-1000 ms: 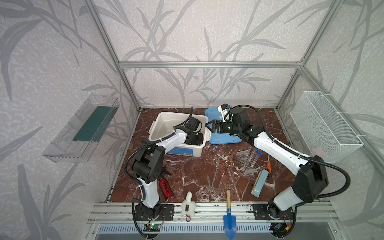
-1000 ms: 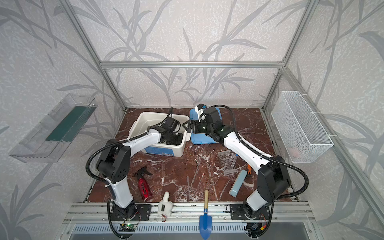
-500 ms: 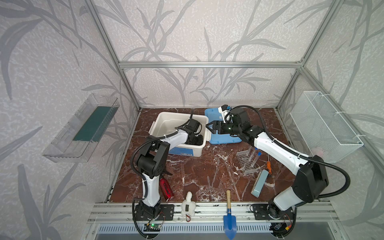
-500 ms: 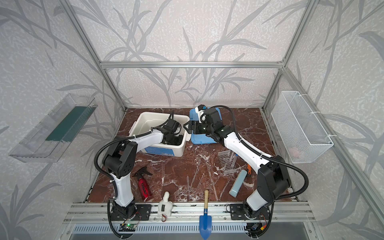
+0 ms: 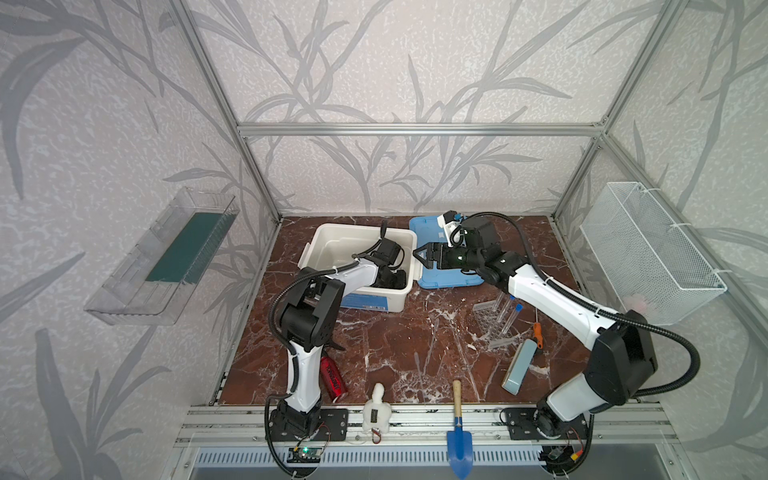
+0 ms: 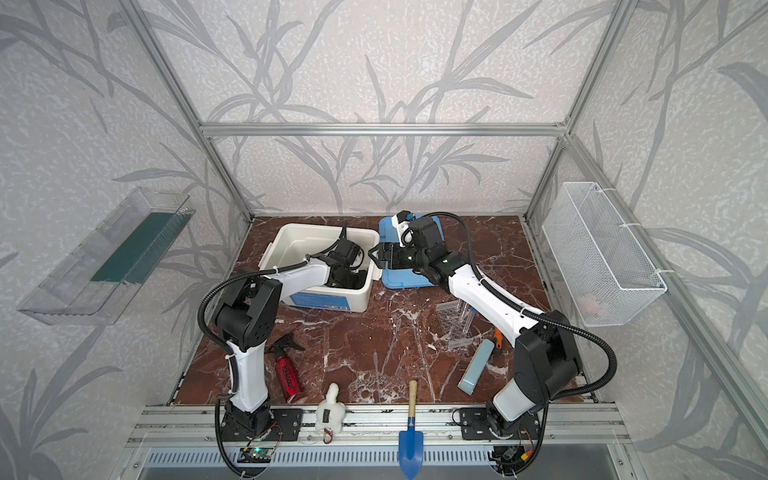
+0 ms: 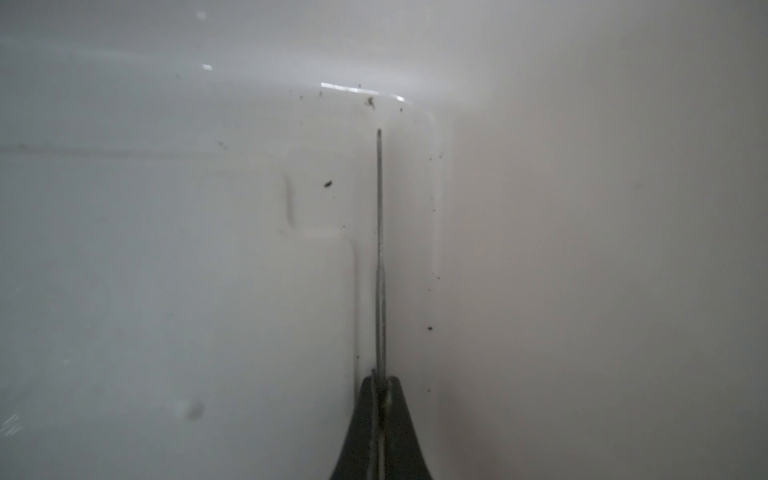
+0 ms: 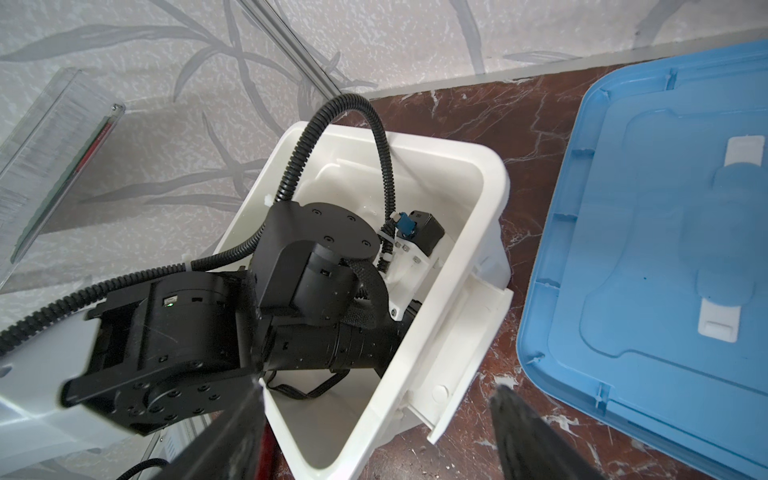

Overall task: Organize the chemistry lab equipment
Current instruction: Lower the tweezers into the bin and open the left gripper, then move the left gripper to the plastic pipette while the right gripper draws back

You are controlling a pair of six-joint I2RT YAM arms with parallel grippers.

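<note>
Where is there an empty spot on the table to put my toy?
The far right corner, between the blue lid and the wire basket, is bare. So is the patch in front of the white bin, bordered by the red canister. Crowded: around the tube rack, and thin clear rods lie mid-table.

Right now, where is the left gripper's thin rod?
In the left wrist view, the thin rod is pinched in the left gripper, inside the white bin at back left, beside the blue lid.
</note>
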